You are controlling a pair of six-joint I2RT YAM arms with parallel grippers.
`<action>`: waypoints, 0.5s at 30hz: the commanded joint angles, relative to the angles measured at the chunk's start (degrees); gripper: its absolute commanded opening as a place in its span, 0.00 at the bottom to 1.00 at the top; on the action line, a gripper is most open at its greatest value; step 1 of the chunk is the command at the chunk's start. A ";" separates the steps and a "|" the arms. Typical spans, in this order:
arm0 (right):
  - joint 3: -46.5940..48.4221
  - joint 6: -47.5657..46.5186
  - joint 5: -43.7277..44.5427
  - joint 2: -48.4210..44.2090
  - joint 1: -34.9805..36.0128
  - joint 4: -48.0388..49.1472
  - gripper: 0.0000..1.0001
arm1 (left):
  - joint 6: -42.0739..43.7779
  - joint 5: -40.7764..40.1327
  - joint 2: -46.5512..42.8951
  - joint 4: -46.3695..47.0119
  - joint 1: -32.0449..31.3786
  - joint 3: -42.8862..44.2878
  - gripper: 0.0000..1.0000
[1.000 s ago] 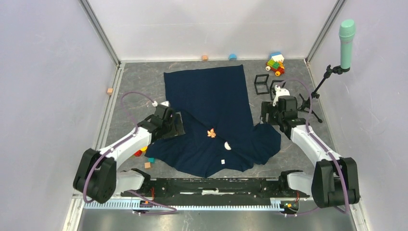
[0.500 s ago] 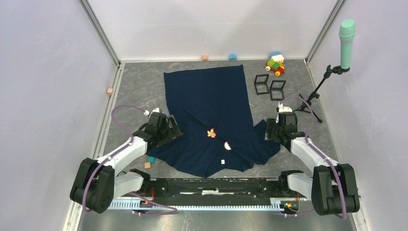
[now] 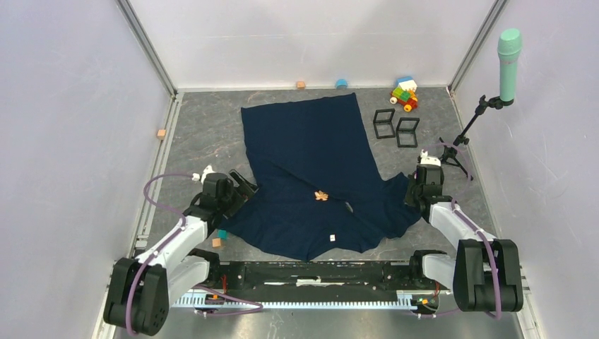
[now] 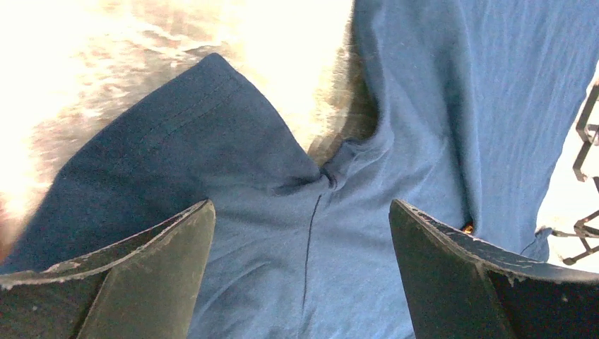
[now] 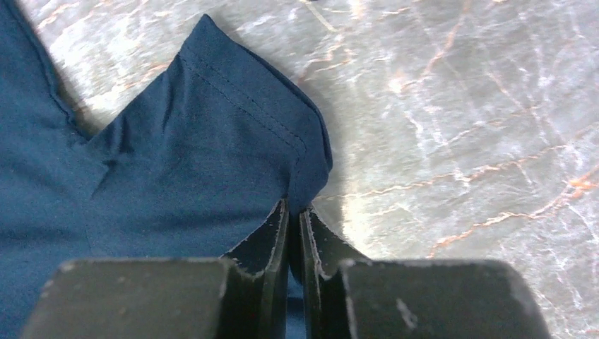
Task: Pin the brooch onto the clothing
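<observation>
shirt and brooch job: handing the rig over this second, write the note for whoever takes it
Left gripper: open above the left sleeve, holding nothing.
Right gripper: shut on the edge of the right sleeve.
Shirt lies spread on the table, rumpled at the near end. Brooch sits on it near the middle.
Done: brooch is on the fabric; whether it is pinned cannot be told.
Left: check the pin, fasten it if loose, release the sleeve.

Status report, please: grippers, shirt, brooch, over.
Left gripper open over one sleeve of the shirt. Right gripper shut on the other sleeve's hem. Orange brooch lies mid-shirt, nothing covering it.
</observation>
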 commanded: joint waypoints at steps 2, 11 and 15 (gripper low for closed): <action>-1.80 0.88 5.06 0.58 -3.57 -0.24 0.11 | -1.32 -5.95 -4.08 -11.93 2.60 -3.38 1.00; -0.35 0.22 3.22 -1.43 -5.42 -0.78 0.26 | 1.42 -6.28 -9.47 -16.84 4.71 -1.31 1.00; 1.21 -1.51 0.53 -4.97 -5.42 -1.80 0.58 | 5.10 -6.16 -10.78 -19.29 4.53 3.39 1.00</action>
